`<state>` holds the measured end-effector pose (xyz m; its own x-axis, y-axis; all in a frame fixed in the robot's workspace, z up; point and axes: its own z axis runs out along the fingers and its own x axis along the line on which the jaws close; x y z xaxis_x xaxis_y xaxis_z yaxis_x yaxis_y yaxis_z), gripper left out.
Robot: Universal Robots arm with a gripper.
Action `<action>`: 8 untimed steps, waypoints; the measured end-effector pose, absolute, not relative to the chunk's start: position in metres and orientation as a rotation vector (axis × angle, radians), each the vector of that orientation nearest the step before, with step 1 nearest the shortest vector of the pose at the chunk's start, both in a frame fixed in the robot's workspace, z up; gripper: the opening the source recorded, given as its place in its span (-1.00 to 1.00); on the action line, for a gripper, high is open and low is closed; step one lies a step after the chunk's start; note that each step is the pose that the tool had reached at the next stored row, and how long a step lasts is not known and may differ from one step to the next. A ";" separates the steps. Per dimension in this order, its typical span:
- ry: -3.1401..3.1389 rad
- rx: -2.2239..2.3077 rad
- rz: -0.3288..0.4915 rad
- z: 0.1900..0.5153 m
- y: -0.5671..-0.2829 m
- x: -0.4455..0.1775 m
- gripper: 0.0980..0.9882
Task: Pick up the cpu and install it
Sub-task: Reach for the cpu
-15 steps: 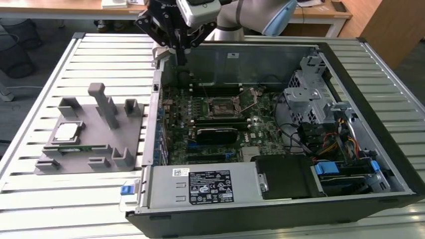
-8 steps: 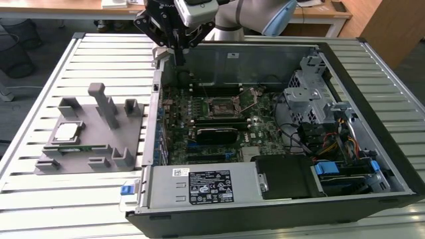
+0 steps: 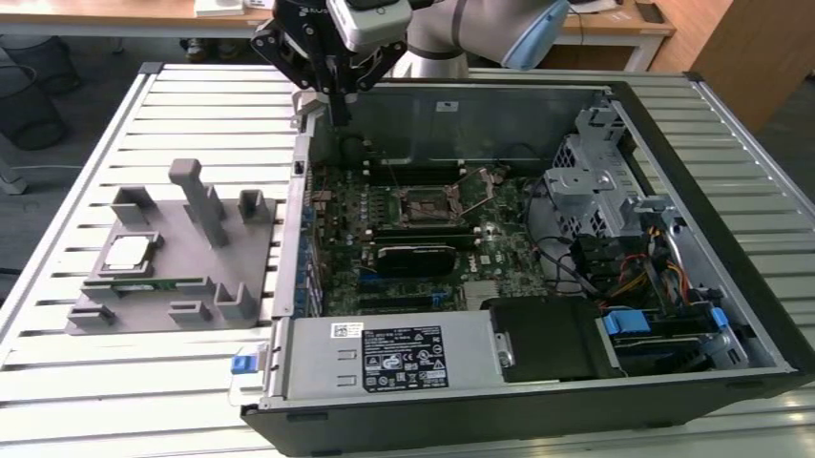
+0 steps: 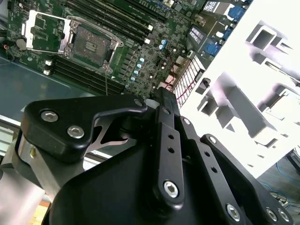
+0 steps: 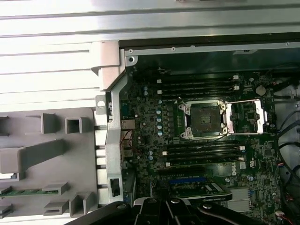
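The cpu (image 3: 128, 253), a small square chip with a silvery top, lies flat in a recess of the grey holder (image 3: 140, 315) on the exterior view's left, outside the computer case. My gripper (image 3: 342, 113) hangs above the case's far corner on that side, well apart from the cpu. Its fingers are shut and hold nothing. Inside the case, the black square socket (image 3: 427, 202) on the motherboard stands with its metal frame flipped open. In both wrist views the socket (image 5: 204, 119) (image 4: 91, 44) shows no chip in it.
The open computer case (image 3: 510, 110) lies on a white slatted table (image 3: 76, 382). A green memory stick (image 3: 153, 283) sits in the holder in front of the cpu, and grey posts (image 3: 204, 200) rise beside it. A drive cage and cables (image 3: 612, 219) fill the case's right.
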<state>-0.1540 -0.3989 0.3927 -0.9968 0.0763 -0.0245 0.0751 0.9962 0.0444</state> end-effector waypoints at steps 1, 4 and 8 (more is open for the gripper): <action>3.113 0.118 0.068 0.393 -0.399 -0.155 -0.98; 3.112 0.118 0.068 0.393 -0.399 -0.156 -0.98; 3.112 0.118 0.068 0.393 -0.399 -0.158 -0.98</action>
